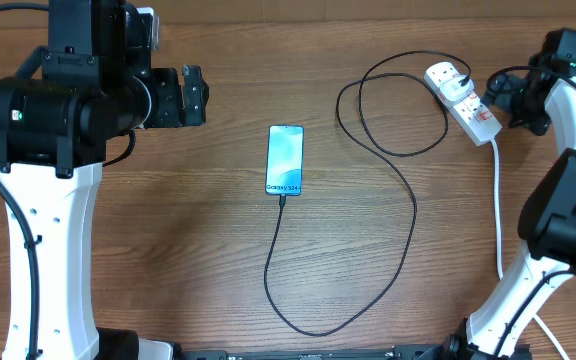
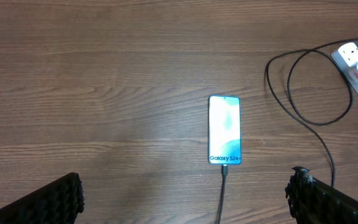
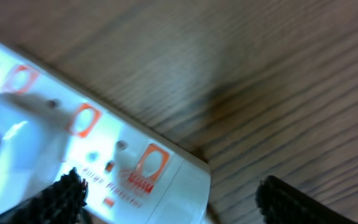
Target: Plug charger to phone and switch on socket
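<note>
Here, on the tabletop [image 1: 168, 260], the socket [image 1: 463, 103] is laid slantwise at the far right, close under the spread, empty right tool [image 3: 169, 196], the charger [image 1: 414, 205] is looped from it to the phone [image 1: 284, 160] at centre, and the left tool [image 2: 185, 193] is held spread, well apart.

Blurred close-up: a white power strip [image 3: 104, 155] with red-outlined switches [image 3: 84, 120] lies diagonally on a brown wooden desk [image 3: 260, 74]. The end effector's [image 3: 179, 199] dark fingertips [image 3: 64, 196] stand wide apart, one over the strip.
</note>
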Motion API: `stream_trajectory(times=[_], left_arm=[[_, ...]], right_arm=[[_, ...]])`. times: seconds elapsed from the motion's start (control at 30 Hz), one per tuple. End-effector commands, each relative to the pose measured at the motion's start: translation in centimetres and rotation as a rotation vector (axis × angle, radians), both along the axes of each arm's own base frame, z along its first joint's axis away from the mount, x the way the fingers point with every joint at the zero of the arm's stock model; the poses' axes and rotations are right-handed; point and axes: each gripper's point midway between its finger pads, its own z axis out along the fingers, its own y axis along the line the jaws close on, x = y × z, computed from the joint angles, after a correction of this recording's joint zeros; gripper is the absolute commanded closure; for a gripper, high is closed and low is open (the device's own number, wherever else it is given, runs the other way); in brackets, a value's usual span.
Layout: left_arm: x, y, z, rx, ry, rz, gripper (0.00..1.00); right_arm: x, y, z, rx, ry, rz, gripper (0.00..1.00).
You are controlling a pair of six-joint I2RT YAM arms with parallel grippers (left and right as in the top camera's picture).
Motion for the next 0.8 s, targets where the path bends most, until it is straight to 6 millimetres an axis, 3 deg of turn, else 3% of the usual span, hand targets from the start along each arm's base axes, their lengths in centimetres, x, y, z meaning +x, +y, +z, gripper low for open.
stream_trajectory(times=[0.0,0.2,0.57,0.77], left_arm=[[-0.1,0.3,0.3,0.003,-0.010,0.017,0.00],[-0.1,0.3,0.3,0.003,-0.010,0.017,0.00],[-0.1,0.3,0.3,0.003,-0.010,0.017,0.00],[-0.1,0.3,0.3,0.003,-0.010,0.017,0.00]], right_arm=[[-0.6,-0.6,-2.7,-0.021,0.064,-0.056,0.15],[-0.2,0.2,-3.2,0.041,0.050,-0.082,0.15],[2.8,-0.2,0.4,0.041,-0.062,-0.112,0.10],[3.7,-0.5,-0.3,0.064,-0.092,-0.187,0.10]])
